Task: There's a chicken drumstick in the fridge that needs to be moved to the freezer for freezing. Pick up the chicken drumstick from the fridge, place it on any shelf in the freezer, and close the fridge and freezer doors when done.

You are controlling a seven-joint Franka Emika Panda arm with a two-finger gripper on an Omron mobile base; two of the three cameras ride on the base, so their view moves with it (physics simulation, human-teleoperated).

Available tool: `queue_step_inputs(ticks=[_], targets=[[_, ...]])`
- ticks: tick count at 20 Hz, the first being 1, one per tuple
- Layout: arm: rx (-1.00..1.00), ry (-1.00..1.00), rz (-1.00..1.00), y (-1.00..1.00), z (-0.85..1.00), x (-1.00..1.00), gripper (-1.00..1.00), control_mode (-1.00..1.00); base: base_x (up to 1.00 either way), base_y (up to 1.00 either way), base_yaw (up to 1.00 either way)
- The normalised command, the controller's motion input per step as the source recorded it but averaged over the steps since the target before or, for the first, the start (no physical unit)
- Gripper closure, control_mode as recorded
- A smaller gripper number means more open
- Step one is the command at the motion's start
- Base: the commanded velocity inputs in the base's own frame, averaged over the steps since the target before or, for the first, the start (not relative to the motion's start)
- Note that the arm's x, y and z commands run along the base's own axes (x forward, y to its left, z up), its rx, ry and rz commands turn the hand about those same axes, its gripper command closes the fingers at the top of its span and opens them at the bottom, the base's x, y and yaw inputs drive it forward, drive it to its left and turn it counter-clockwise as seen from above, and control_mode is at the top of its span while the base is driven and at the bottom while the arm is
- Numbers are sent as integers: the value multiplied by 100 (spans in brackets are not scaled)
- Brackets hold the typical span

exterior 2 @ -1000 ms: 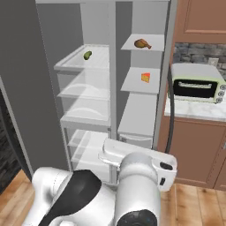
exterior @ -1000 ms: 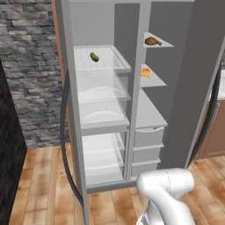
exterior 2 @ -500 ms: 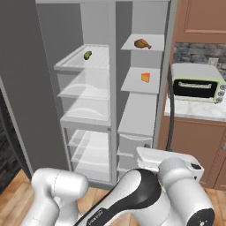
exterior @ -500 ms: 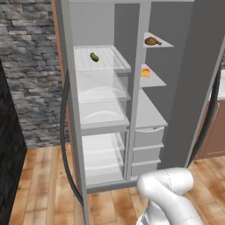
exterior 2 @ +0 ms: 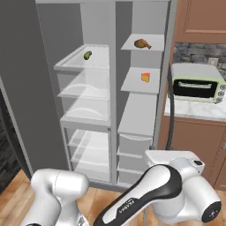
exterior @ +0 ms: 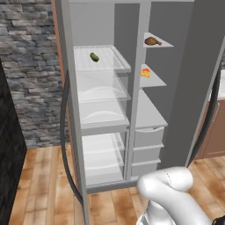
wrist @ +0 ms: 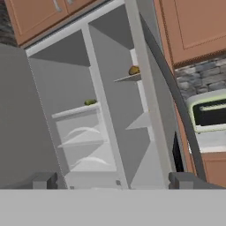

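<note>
Kitchen w/ wood floor point(exterior: 44, 193), stone wall point(exterior: 26, 70) at left, wood cabinets and toaster oven point(exterior 2: 196, 86) on counter at right. Side-by-side fridge/freezer stands w/ both doors open.

1. Task item: chicken drumstick point(exterior 2: 141, 43) lies on top shelf point(exterior 2: 132, 46) of right-hand compartment (fridge side, judged from task). Not gripped, not touched.
2. Adjacent items: cheese wedge point(exterior 2: 145, 77) on shelf directly below drumstick. Small green item, prob. pickle point(exterior 2: 88, 55), on top shelf of left-hand compartment (freezer side, judged). Lower freezer shelves point(exterior: 103, 114) bare. Drawers point(exterior: 147, 145) at bottom of fridge side.
3. Gripper point(wrist: 112, 184): finger tips sit wide apart at bottom of hand view, nothing between them. Hand is low, well apart from cabinet, aimed up at open compartments.
4. Arm point(exterior 2: 167, 190): folded low in front of base, near floor level.

Progress (judgement): early stage. Doors open; pick not yet done. Remaining: raise hand to top fridge shelf, grasp drumstick, transfer to any freezer shelf, close both doors. Reach is high; cheese below is clear of path.
</note>
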Motion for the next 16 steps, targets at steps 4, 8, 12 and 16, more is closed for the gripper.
queue_step_inputs(ticks=[4, 8, 12, 16], targets=[[0, 0, 5, 0, -32, 67, -100, -100, 0, 0, 0], [0, 5, 9, 0, -20, 59, -100, -100, 0, 0, 0], [2, 0, 15, -23, -5, 44, -100, -100, 0, 0, 0], [4, 0, 16, -31, -9, 46, -100, -100, 0, 0, 0]])
